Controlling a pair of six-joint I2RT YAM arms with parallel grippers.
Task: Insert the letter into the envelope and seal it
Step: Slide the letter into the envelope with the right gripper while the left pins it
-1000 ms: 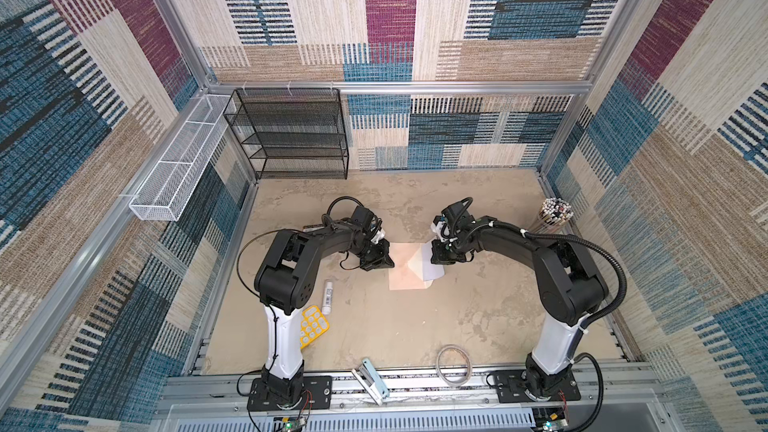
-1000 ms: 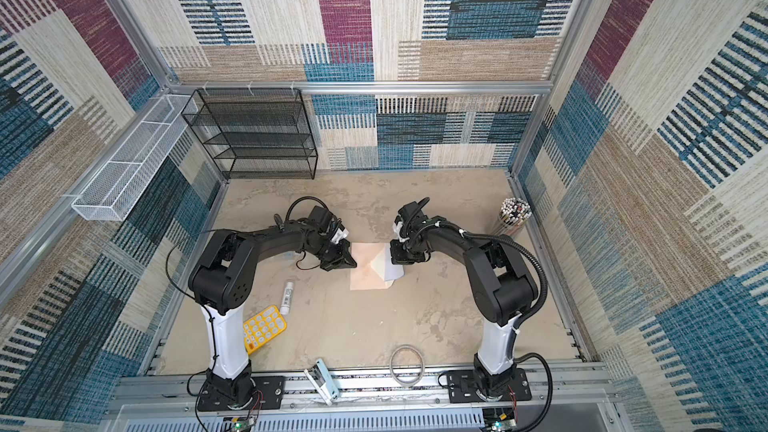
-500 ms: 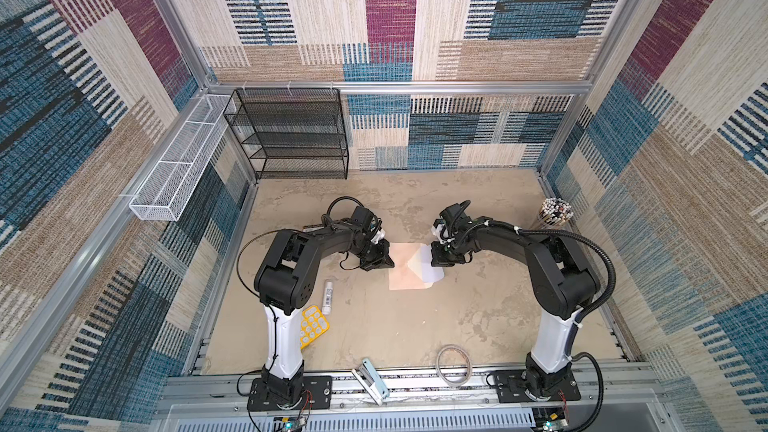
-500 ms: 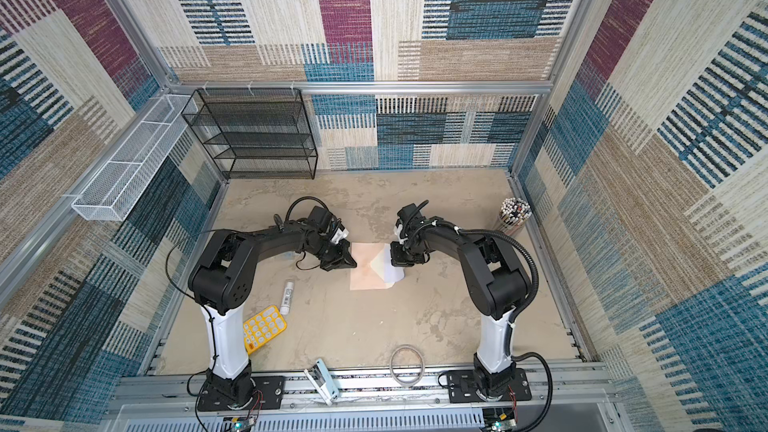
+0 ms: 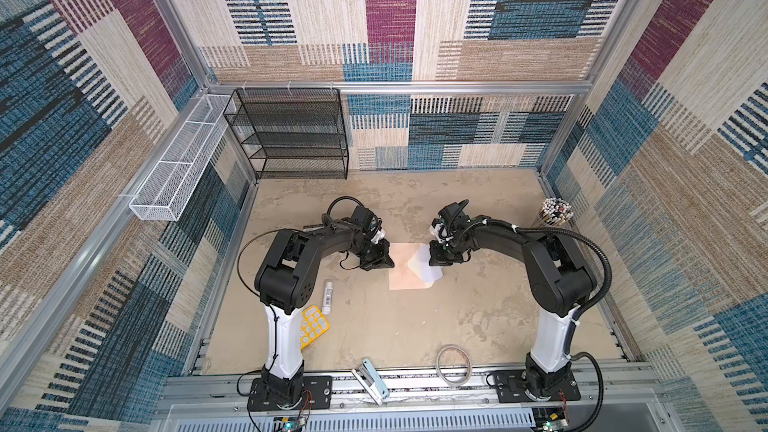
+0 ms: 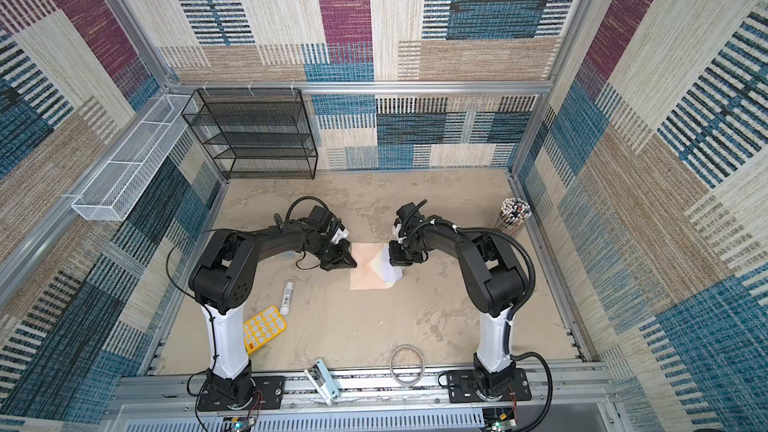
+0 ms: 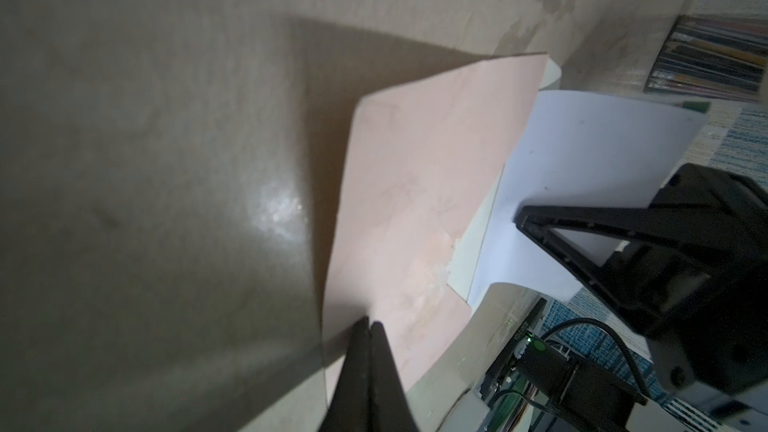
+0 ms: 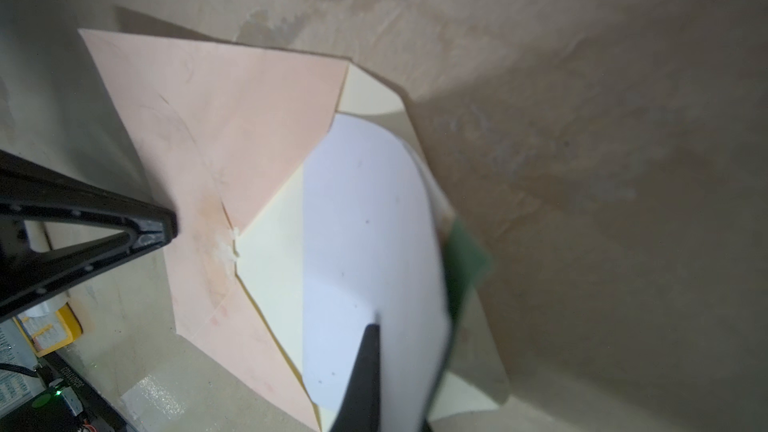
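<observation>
— both sets of jaws looked shut on your feed. what had they got?
— the left gripper point(image 7: 370, 324) was closed tight on one edge of the envelope point(image 8: 216, 118), and that end seemed to sit a little off the tabletop point(image 5: 374, 326). the right gripper point(image 8: 372, 328) was closed on the letter point(image 8: 374, 222), which bowed upward from the pinch.
— and where was the letter against the pocket?
— at the mouth, not in. its leading edge lay over the cream lining point(image 8: 274, 276), short of the pink v-cut; at one corner i could not tell whether it was already under.
— so how did you mean to finish the insertion?
— i judged it needed a low, flat push toward the left gripper, bow pressed out, so both corners went under the pink front together, with the left hold steady. the whitish crust point(image 8: 228, 247) at the tip of the v could have snagged the paper.
— how did the sheet look?
— plain white on the side i saw, a dark green border point(image 8: 465, 259) along its outer edge, thin and floppy.
</observation>
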